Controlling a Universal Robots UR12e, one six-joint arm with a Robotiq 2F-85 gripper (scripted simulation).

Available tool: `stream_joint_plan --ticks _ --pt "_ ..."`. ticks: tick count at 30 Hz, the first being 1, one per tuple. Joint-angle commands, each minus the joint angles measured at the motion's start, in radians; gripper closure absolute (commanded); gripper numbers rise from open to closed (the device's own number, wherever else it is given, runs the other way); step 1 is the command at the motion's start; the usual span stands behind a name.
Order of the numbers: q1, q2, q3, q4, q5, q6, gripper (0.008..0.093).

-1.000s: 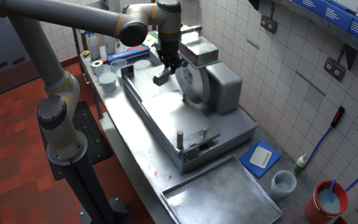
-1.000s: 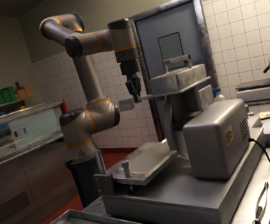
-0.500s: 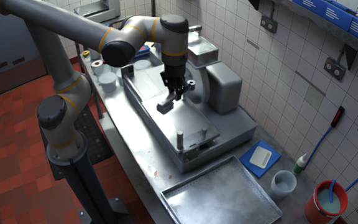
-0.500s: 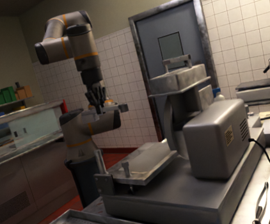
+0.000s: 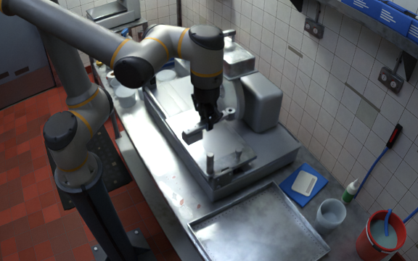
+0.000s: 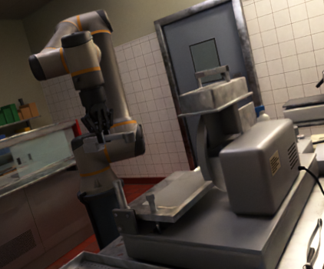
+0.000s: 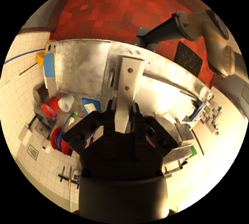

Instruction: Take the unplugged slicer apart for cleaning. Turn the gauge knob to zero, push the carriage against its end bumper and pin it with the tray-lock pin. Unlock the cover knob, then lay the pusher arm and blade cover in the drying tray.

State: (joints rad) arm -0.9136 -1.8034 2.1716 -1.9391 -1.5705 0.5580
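The grey pusher arm (image 5: 206, 127) (image 6: 108, 140) (image 7: 127, 89) hangs level in the closed fingers of my gripper (image 5: 209, 122) (image 6: 101, 130) (image 7: 124, 116), high above the slicer's carriage (image 5: 212, 145). The arm is a flat bar with a block at one end and a ring at the other. The slicer (image 5: 230, 119) (image 6: 228, 184) stands on the steel counter, its round blade cover (image 6: 207, 153) upright beside the motor housing (image 5: 261, 101). The drying tray (image 5: 258, 224) (image 7: 81, 67) lies empty on the counter past the slicer's near end. A pin (image 5: 210, 163) stands upright at the carriage's end.
The slicer's raised top plate (image 6: 213, 96) stands beside the gripper's height. A blue pad with a scraper (image 5: 303, 183), a grey cup (image 5: 329, 214), a green bottle (image 5: 350, 190) and a red bucket (image 5: 381, 235) sit by the tiled wall. Tubs (image 5: 125, 95) crowd the counter's far end.
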Motion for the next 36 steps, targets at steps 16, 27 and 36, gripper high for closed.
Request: stream_joint_plan --ticks 16,27,36 --pt "-0.133 0.175 -0.149 -0.031 0.000 -0.034 0.0934" --pt "-0.151 0.207 -0.180 -0.032 0.000 -0.053 0.0934" --pt "-0.152 0.212 -0.176 -0.041 0.000 -0.053 0.0934"
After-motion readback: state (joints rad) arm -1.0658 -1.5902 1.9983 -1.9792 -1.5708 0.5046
